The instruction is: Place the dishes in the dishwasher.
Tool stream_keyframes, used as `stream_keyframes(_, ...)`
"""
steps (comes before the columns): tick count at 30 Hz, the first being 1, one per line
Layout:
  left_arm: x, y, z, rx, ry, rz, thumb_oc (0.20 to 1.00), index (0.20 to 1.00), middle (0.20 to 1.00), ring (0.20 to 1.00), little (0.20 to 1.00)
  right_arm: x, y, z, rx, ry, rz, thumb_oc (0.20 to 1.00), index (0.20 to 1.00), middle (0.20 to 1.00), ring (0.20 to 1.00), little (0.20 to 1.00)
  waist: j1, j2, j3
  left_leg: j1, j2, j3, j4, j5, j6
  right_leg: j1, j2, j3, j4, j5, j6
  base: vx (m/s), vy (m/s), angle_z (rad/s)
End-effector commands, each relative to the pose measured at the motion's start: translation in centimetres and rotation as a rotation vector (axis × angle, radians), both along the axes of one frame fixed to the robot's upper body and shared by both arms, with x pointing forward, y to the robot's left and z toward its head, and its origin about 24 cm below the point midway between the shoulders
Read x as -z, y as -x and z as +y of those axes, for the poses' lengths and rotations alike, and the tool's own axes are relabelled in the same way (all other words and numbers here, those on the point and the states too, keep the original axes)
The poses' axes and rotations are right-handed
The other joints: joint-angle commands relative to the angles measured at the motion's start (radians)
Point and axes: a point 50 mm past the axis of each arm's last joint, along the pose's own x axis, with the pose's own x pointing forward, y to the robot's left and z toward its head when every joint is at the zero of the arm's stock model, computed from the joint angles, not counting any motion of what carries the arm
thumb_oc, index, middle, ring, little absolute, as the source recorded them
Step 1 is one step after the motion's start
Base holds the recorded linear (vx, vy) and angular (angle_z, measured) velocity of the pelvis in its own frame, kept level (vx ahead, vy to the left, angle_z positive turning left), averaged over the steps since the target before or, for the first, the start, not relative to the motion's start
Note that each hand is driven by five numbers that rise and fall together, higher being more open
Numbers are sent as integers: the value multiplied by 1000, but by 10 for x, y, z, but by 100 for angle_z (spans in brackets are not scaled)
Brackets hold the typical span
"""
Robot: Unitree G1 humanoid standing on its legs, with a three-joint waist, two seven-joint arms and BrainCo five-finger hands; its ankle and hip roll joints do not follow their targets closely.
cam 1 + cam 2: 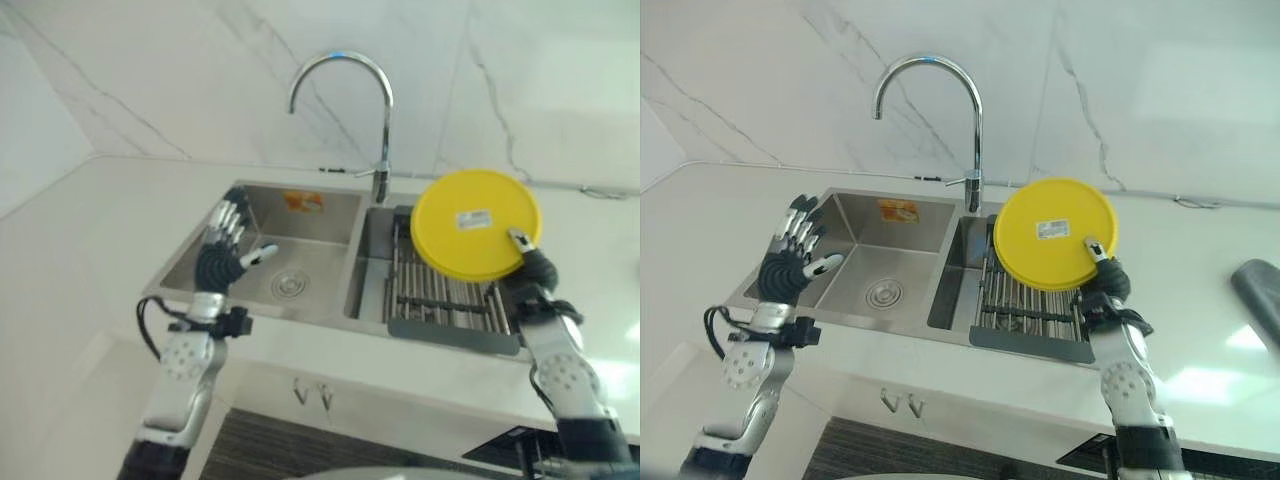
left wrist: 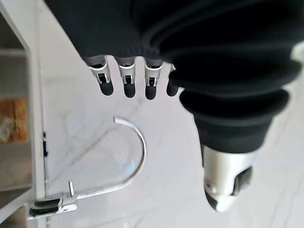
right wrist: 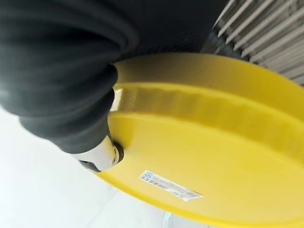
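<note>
Nearest us, the right robot hand has the yellow plate pinched at its lower rim, thumb on the labelled underside, the other fingers behind it as the right wrist view shows. We see the plate held upright, underside toward us, above the dish rack in the right basin of the sink.

The left robot hand hangs over the sink's left edge, fingers straight and spread, holding nothing.

Risks as we read them:
- It's an edge pinch on a smooth plate, so any quick wrist turn could let it pivot or slip; a drop lands on the rack bars or the basin.
- The faucet arches just behind and left of the plate; swinging leftward could clip it.
- We can't tell how far the hidden fingers wrap the rim, so hold margin is a guess.

Surface: white bench with the steel double sink set in; drain in the left basin, an orange sticker on its back wall. A dark grey object lies at the bench's right edge. Marble-veined white wall behind. Below the bench's front edge, what may be the dishwasher's top.
</note>
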Motion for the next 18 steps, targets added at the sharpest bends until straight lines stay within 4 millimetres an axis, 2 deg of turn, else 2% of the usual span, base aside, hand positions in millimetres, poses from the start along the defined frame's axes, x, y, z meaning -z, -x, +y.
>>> stream_keyframes(1,-37,2,4,14,-49,-218,1000,1000,1000,1000,1000,-53,-9,-9,43,-23,-309,200,200,200,200,200,-9,-107,18,-75,-72,-76,292,-97,25,50,-25,67,1,-97,0,-199,181,-29)
stream_keyframes(2,-38,3,3,9,-53,-230,1000,1000,1000,1000,1000,-56,-6,-13,82,45,-311,200,200,200,200,200,-12,-112,22,-96,-90,-100,341,-115,34,44,-28,77,1,-88,-1,-219,273,-51)
stream_keyframes(3,-39,4,3,1,-57,-241,1000,1000,1000,1000,1000,-58,-2,-17,111,87,-308,200,200,200,200,200,-20,-113,22,-96,-106,-113,339,-140,45,32,-30,88,1,-76,2,-166,380,-55)
stream_keyframes(4,-40,4,4,-5,-57,-251,1000,1000,1000,1000,1000,-56,2,-17,105,63,-312,200,200,200,200,200,-43,-104,23,-51,-116,-99,251,-186,57,8,-36,98,1,-54,17,-124,450,-88)
stream_keyframes(5,-40,3,6,3,-59,-251,1000,1000,1000,1000,1000,-52,6,-17,120,48,-309,200,200,200,200,200,-65,-94,23,-7,-117,-76,180,-203,66,-15,-45,102,1,-34,35,-98,477,-69)
stream_keyframes(6,-41,2,5,23,-66,-250,1000,1000,1000,1000,1000,-49,11,-19,146,42,-311,200,200,200,200,200,-84,-86,28,34,-121,-65,120,-201,73,-45,-64,104,1,-7,61,-82,374,-49)
stream_keyframes(8,-41,2,2,65,-77,-241,1000,1000,1000,1000,1000,-46,21,-21,183,43,-314,200,200,200,200,200,-100,-83,37,59,-138,-89,67,-203,81,-88,-93,113,8,32,89,-76,307,1)
stream_keyframes(12,-39,11,-3,115,-149,-235,1000,1000,1000,1000,1000,-46,36,-24,156,28,-328,200,200,200,200,200,-122,-79,62,64,-186,-126,39,-209,99,-143,-116,148,30,79,93,-65,346,-9)
stream_keyframes(14,-41,11,-4,119,-162,-241,1000,1000,1000,1000,1000,-47,37,-22,137,20,-334,200,200,200,200,200,-123,-79,70,72,-185,-102,18,-198,100,-152,-120,111,27,93,100,-105,218,-57)
stream_keyframes(15,-46,12,-4,113,-161,-260,1000,1000,1000,1000,1000,-49,37,-20,125,21,-345,200,200,200,200,200,-118,-75,76,81,-171,-69,-7,-191,103,-155,-120,55,54,82,110,-185,167,-68)
stream_keyframes(16,-50,12,-4,114,-165,-279,1000,1000,1000,1000,1000,-52,38,-21,125,24,-365,200,200,200,200,200,-114,-77,82,70,-164,-50,-7,-186,108,-152,-116,32,97,71,112,-267,145,-96)
stream_keyframes(17,-55,11,-6,124,-177,-303,1000,1000,1000,1000,1000,-58,40,-23,144,28,-403,200,200,200,200,200,-109,-77,78,46,-159,-42,-7,-172,116,-137,-100,22,160,34,101,-256,77,-80)
stream_keyframes(18,-56,10,-8,131,-177,-306,1000,1000,1000,1000,1000,-60,40,-23,150,26,-417,200,200,200,200,200,-104,-77,74,36,-158,-36,-7,-167,116,-128,-98,9,174,22,94,-280,40,-72)
